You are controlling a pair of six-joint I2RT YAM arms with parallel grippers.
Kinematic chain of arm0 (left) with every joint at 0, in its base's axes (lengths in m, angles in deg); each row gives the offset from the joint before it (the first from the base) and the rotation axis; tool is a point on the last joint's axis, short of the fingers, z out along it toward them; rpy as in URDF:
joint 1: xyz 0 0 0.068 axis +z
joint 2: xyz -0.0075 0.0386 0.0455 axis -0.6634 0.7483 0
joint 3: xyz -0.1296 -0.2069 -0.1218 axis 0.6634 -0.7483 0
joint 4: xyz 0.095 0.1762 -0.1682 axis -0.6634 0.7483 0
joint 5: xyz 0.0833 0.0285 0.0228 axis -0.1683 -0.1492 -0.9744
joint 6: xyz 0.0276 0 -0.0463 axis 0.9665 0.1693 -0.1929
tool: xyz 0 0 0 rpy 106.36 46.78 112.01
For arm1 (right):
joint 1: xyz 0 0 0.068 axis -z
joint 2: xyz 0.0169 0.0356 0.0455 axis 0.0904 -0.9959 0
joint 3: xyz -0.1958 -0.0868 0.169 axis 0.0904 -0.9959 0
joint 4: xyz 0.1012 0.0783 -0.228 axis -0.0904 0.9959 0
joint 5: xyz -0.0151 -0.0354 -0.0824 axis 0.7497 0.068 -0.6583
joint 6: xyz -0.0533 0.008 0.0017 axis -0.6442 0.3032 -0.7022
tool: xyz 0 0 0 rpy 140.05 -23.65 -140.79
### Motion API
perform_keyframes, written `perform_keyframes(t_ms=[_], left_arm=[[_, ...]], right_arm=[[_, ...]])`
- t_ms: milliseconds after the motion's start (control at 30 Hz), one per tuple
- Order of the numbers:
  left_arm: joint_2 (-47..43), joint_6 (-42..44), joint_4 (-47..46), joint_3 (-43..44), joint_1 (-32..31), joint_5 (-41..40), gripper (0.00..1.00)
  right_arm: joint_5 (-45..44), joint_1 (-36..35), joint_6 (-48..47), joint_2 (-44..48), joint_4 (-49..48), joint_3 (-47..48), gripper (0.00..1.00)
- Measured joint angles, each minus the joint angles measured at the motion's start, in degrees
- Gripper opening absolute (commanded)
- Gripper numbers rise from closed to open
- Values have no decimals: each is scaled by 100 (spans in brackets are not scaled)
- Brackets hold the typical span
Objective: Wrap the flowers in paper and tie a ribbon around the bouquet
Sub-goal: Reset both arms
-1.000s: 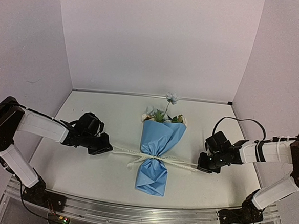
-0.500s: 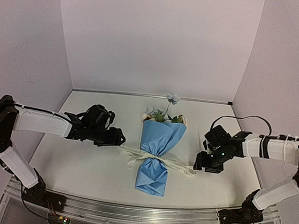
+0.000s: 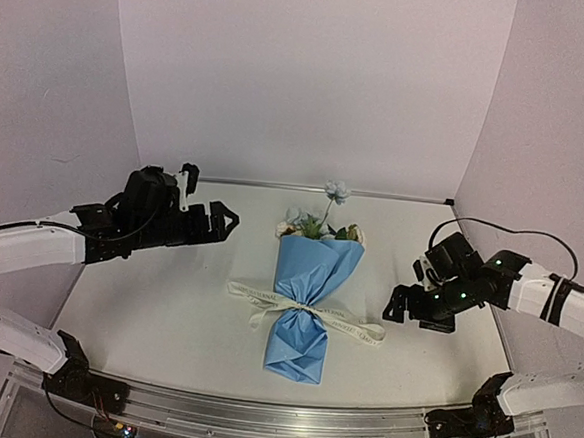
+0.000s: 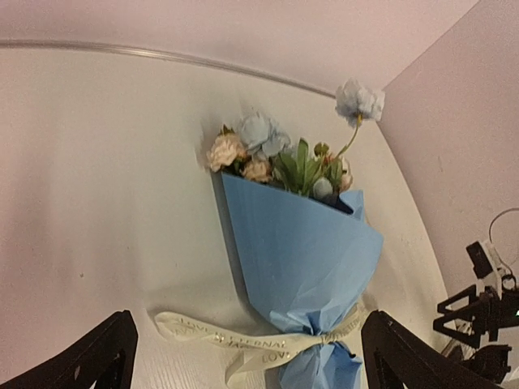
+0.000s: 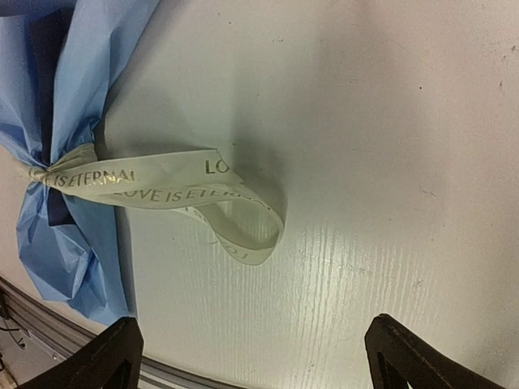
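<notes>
A finished-looking bouquet (image 3: 306,300) lies on the white table (image 3: 145,309) between the two arms. Its blue paper (image 3: 313,271) is gathered into a cone and cinched low down by the cream ribbon (image 3: 350,325). The flowers (image 3: 320,223) fan out of the wide end toward the back wall, with one pale blue bloom standing clear on a long stem.

The tie appears to be made, so the step in hand is judged to be backing away cleanly. Doing that well likely means lifting each arm up and outward rather than sweeping low. One lettered ribbon tail trails flat toward the left and the other curls into a loose loop on the right, and a low finger could snag either and drag the knot loose. Whether the knot is firm cannot be told from here, though the paper pinches tightly at the waist.

The left gripper (image 3: 227,220) hangs above the table well left of the blooms. Its jaws are spread wide, holding nothing and touching nothing. The right gripper (image 3: 396,305) sits near the looped tail's end, just beside it and apart from it. Its jaws are equally wide and empty, and its wrist view shows bare table between the fingertips (image 5: 109,356).
</notes>
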Motion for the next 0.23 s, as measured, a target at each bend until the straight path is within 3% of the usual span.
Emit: perform_keyframes(t_ms=[233], left_arm=[[-198,59,128,276,0,-470,100]], right_arm=[[-309,0,-123,559,328,-99,98]])
